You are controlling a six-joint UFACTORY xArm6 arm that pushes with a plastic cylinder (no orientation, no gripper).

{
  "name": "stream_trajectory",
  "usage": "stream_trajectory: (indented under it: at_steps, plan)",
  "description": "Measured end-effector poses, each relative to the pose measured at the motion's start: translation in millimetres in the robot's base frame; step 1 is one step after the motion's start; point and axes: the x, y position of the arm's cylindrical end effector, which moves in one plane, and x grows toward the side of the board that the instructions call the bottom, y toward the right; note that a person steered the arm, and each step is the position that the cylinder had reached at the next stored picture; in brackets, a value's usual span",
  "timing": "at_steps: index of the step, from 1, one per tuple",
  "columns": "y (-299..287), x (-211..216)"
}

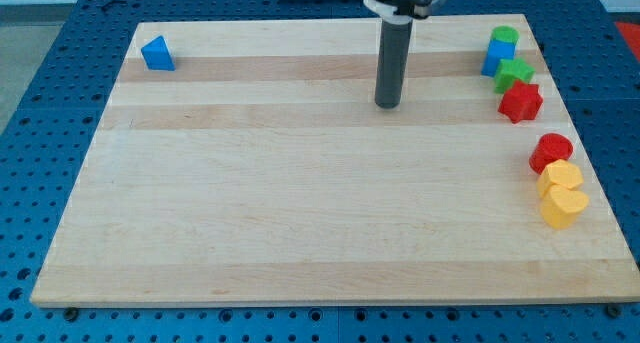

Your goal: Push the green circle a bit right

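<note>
The green circle (505,35) sits at the view's top right corner of the wooden board (300,203), touching a blue block (498,57) just below it. My tip (387,104) stands on the board well to the left of the green circle and a little lower in the view, touching no block. The rod rises from the tip to the view's top edge.
Below the blue block lie a green star (514,73) and a red star (521,102). Further down the right edge sit a red circle (551,151), a yellow block (560,176) and a yellow heart (562,207). A blue triangle (157,54) is at top left.
</note>
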Motion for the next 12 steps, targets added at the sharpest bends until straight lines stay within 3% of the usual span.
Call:
stream_trajectory:
  at_steps: [2,3,4,6,9,12]
  plan:
    - [2.4,-41.1]
    - [32.9,-53.7]
    - [76.9,-53.8]
    - [98.9,-56.9]
    - [163.1,-124.4]
    - [194.7,-128.3]
